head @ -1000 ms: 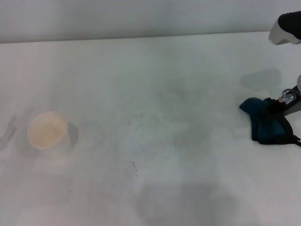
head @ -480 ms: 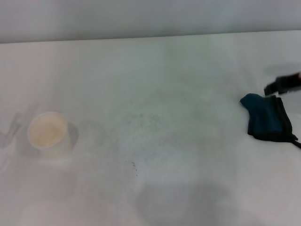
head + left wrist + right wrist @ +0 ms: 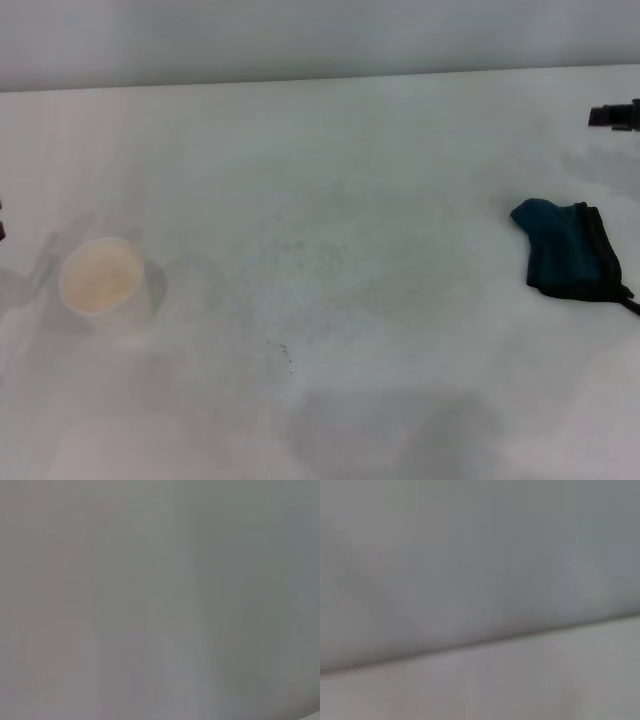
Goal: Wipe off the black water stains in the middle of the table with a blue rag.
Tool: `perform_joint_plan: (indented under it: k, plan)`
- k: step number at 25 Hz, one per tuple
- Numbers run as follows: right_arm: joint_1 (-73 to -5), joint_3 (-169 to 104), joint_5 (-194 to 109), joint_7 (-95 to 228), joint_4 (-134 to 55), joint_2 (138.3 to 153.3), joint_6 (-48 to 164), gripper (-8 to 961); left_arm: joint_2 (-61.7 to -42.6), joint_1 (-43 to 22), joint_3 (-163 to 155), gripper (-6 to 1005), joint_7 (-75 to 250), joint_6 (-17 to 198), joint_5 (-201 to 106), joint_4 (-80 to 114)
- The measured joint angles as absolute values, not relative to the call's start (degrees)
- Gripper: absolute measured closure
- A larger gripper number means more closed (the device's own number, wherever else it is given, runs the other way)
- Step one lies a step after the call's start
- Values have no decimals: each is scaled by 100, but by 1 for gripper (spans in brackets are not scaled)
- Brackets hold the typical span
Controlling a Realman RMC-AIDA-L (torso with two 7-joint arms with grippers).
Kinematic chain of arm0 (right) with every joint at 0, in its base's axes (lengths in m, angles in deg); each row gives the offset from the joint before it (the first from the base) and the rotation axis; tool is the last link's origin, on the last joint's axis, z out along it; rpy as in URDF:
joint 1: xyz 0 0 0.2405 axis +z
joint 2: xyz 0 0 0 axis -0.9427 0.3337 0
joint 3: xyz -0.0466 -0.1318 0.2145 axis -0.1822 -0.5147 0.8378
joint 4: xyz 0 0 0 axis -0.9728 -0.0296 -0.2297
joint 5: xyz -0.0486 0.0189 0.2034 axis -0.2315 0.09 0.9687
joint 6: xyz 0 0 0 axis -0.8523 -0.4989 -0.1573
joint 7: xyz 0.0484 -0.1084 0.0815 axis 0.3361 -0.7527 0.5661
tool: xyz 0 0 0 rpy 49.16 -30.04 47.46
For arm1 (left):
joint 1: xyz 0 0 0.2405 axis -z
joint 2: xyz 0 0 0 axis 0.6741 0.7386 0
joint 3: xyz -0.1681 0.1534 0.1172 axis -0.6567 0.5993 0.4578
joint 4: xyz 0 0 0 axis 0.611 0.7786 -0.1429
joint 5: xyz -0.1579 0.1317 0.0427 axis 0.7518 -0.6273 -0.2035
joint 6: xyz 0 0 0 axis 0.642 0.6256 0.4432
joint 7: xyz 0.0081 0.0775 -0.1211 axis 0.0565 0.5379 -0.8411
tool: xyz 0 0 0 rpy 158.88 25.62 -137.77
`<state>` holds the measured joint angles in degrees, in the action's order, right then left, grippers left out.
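The blue rag (image 3: pixel 568 250), dark teal with black edging, lies crumpled on the white table (image 3: pixel 330 160) at the right side, and nothing touches it. A dark part of my right gripper (image 3: pixel 614 115) shows at the right edge, behind the rag and apart from it. Only a dark sliver of my left arm (image 3: pixel 2 230) shows at the left edge. No black blotch shows in the middle of the table. Only faint grey smudging (image 3: pixel 310 255) and a few tiny dark specks (image 3: pixel 286 352) are there. Both wrist views show blank grey surface.
A pale paper cup (image 3: pixel 102 284) stands upright at the left of the table, close to the left arm's sliver. The table's far edge (image 3: pixel 320 78) meets a grey wall.
My right gripper has left the rag and moved back and to the right edge. The rag has settled on the table. A sliver of the left arm has appeared at the left edge.
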<state>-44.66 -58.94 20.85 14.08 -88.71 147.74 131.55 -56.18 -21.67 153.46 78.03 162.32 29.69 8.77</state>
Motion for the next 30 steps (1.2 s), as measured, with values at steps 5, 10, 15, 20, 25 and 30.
perform_joint_plan:
  k: [5, 10, 15, 20, 25, 30]
  plan:
    - [-4560, -5216, 3245, -169, -8052, 14730, 13081, 556, -5616, -2125, 15314, 135, 7812, 16177, 2972, 926]
    - [-4867, -5079, 4874, -1975, -7374, 14800, 13071, 557, -5620, -2096, 15310, 135, 7818, 16074, 2981, 963]
    - [-5013, -5063, 5923, -3239, -6644, 14793, 13067, 558, -5615, -2114, 15308, 135, 7836, 16074, 2983, 1022]
    - [-5015, -4833, 6505, -4673, -5934, 14799, 13077, 558, -5616, -2119, 15300, 135, 7838, 16051, 2983, 1025]
    - [-5018, -4633, 7537, -6336, -5106, 14803, 13111, 558, -5620, -2116, 15299, 135, 7839, 15908, 2983, 1024]
    - [-5022, -4625, 8171, -7376, -4749, 14811, 13120, 558, -5633, -2153, 15299, 135, 7838, 15844, 3237, 1162]
